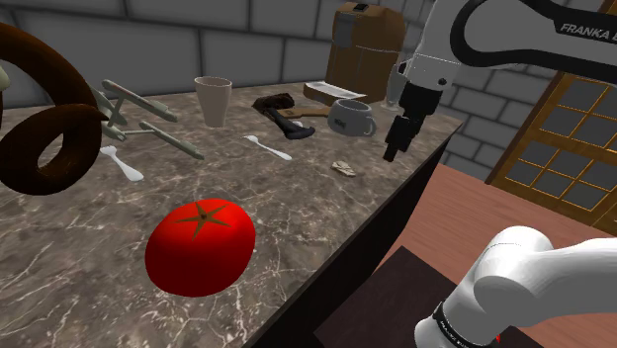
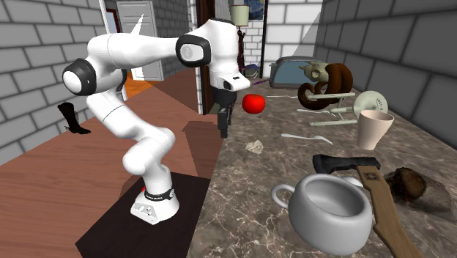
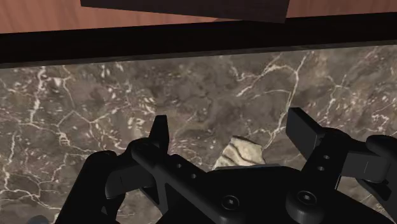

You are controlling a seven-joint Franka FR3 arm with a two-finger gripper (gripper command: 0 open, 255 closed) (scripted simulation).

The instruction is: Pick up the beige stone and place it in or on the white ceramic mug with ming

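While the end effector [image 1: 392, 152] is held above the marbled counter [image 1: 297, 222], near the edge facing the stand, its fingers [image 3: 159, 130] are seen spread apart in the wrist view, with nothing clasped. The beige stone [image 1: 345, 167] is recorded lying on the counter, untouched; in the wrist view it shows between the spread fingers. The greyish mug [image 1: 351, 119] is noted upright, apart from the stone. A red tomato [image 1: 201, 246] is noted well apart from both.
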